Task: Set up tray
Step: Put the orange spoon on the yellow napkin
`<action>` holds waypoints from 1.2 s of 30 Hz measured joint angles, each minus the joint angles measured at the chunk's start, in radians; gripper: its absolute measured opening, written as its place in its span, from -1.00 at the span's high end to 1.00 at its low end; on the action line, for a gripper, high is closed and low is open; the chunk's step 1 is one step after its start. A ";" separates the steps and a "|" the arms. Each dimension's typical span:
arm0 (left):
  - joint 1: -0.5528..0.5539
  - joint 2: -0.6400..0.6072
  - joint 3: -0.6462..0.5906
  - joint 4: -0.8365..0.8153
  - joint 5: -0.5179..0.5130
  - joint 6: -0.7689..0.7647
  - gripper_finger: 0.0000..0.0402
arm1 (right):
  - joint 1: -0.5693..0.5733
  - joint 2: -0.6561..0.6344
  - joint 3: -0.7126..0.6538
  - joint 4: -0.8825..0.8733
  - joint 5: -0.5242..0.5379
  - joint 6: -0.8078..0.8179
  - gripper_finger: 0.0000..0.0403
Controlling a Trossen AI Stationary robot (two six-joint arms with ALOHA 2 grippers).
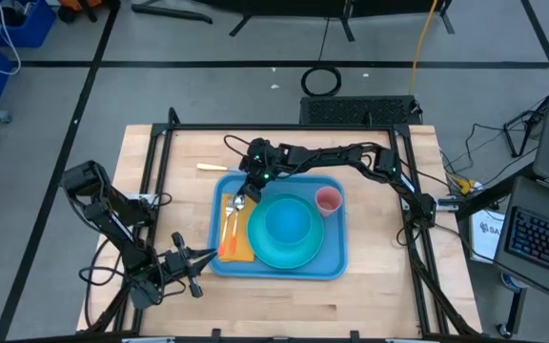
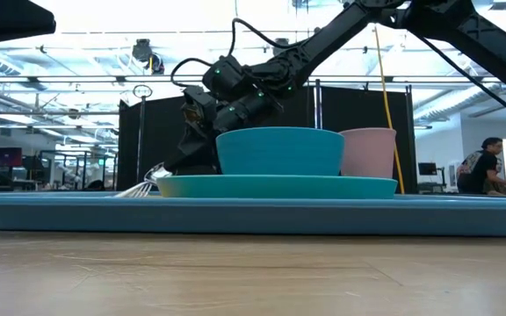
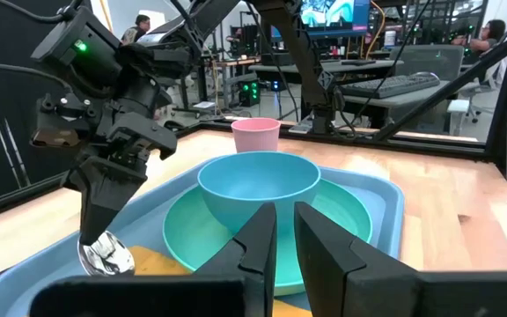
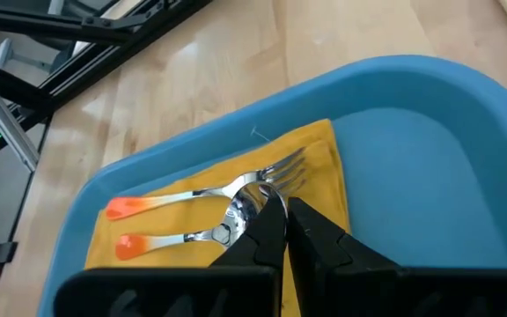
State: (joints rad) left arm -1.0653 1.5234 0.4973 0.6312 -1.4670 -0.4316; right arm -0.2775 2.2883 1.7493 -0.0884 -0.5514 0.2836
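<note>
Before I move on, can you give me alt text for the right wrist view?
The right tool, shut, sits over a spoon and fork with orange handles, lying side by side on a yellow napkin at one end of the blue tray. Wooden table beyond.

Evenly lit from overhead ceiling fixtures; blown out behind the low view. Soft, short shadows. Glare on spoon bowl. Near fingers blurred.

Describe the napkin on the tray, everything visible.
The yellow-orange cloth napkin lies flat in the large light-blue plastic tray, by its left rim, beside the round teal plate. A metal fork and spoon, both orange-handled, lie on it. The right end effector, shut, hovers at the spoon bowl; contact unclear.
</note>
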 joint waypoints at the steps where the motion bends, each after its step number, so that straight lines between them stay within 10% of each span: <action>1: 0.000 0.000 0.000 0.000 0.000 0.000 0.77 | 0.000 0.000 0.000 0.002 0.000 0.000 1.00; 36: 0.000 0.000 0.000 -0.038 0.003 -0.043 0.77 | 0.004 0.001 -0.001 0.015 0.054 -0.028 0.65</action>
State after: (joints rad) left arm -1.0653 1.5234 0.4973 0.5934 -1.4637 -0.4751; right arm -0.2732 2.2890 1.7485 -0.0735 -0.4975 0.2560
